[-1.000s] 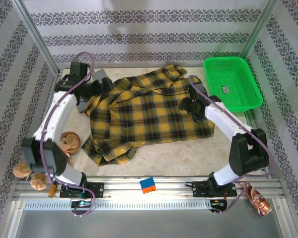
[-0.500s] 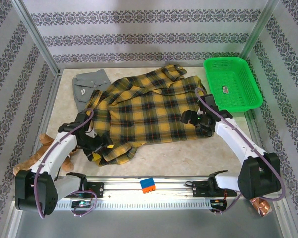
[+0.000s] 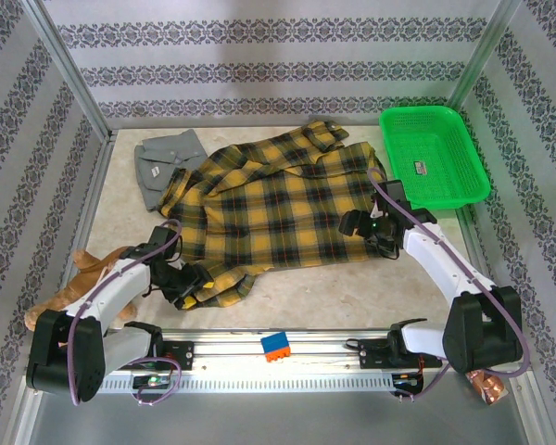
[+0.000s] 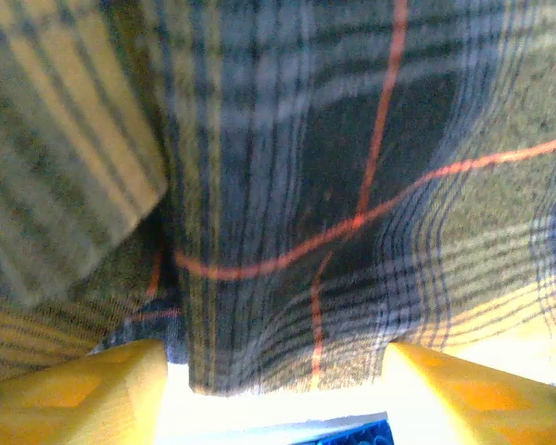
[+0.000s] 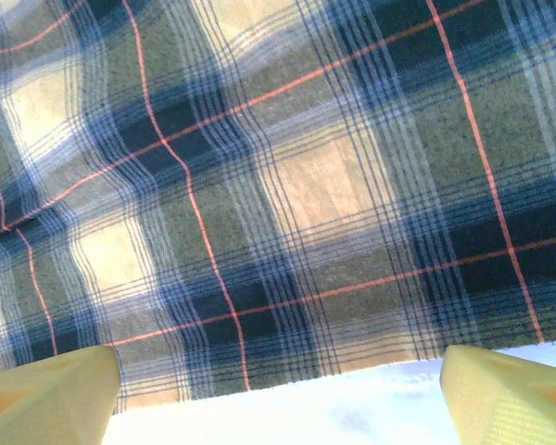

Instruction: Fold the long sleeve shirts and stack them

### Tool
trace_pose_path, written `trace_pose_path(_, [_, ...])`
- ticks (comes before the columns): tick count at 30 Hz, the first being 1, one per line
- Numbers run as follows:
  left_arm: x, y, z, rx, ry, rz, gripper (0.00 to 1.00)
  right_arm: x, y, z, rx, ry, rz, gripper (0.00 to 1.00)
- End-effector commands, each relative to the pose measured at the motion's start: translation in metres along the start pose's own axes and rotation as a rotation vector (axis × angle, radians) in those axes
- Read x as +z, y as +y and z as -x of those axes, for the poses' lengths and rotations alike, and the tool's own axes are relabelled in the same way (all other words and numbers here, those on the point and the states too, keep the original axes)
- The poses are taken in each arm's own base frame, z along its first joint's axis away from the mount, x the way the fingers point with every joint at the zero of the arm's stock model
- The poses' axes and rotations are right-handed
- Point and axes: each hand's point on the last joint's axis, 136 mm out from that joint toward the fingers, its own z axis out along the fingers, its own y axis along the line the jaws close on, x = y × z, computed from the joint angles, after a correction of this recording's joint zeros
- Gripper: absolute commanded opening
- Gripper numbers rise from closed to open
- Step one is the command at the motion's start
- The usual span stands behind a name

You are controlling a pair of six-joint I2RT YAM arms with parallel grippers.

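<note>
First, at the left edge of the table (image 3: 334, 287), you see the brown plush toy (image 3: 69, 283), apart from the work. The grey collared shirt (image 3: 162, 165) lies compact at the far left corner, touching the yellow-and-black plaid flannel (image 3: 269, 209); whether it is properly folded you cannot tell. The left gripper (image 3: 187, 278) sits at the flannel's near-left hem, its yellow fingers (image 4: 74, 389) apart with the cloth edge between them, nothing pinched. The flannel lies spread across the middle, unfolded. At its right hem the right gripper (image 3: 366, 225) is spread wide, gripping nothing. Rightmost stands the green basket (image 3: 435, 153). Judged progress: early. The flannel's folds and the stacking remain.
</note>
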Motion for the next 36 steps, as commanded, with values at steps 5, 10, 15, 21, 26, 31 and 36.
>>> trace_pose_path(5, [0.001,-0.015,0.011,0.014,-0.062,-0.073,0.55,0.000,-0.005,-0.006,0.018,0.016,0.009,0.90])
trace_pose_path(10, [-0.003,-0.012,0.005,0.014,-0.063,-0.075,0.43,-0.001,-0.015,-0.008,0.046,0.017,-0.018,0.90])
trace_pose_path(15, [-0.004,-0.011,-0.001,0.010,-0.048,-0.096,0.24,0.002,-0.045,-0.016,0.171,0.055,-0.122,0.89])
trace_pose_path(21, [-0.019,-0.020,-0.005,0.050,-0.063,-0.119,0.00,0.007,-0.085,-0.030,0.330,0.103,-0.248,0.83])
trace_pose_path(26, [-0.033,-0.033,-0.003,0.098,-0.084,-0.143,0.00,0.010,-0.103,-0.026,0.362,0.081,-0.312,0.78])
trace_pose_path(31, [-0.041,-0.030,-0.003,0.118,-0.102,-0.105,0.00,0.013,-0.125,-0.014,0.391,0.048,-0.377,0.71])
trace_pose_path(36, [-0.050,-0.031,0.000,0.136,-0.132,-0.081,0.00,0.017,-0.138,-0.004,0.405,0.038,-0.423,0.66])
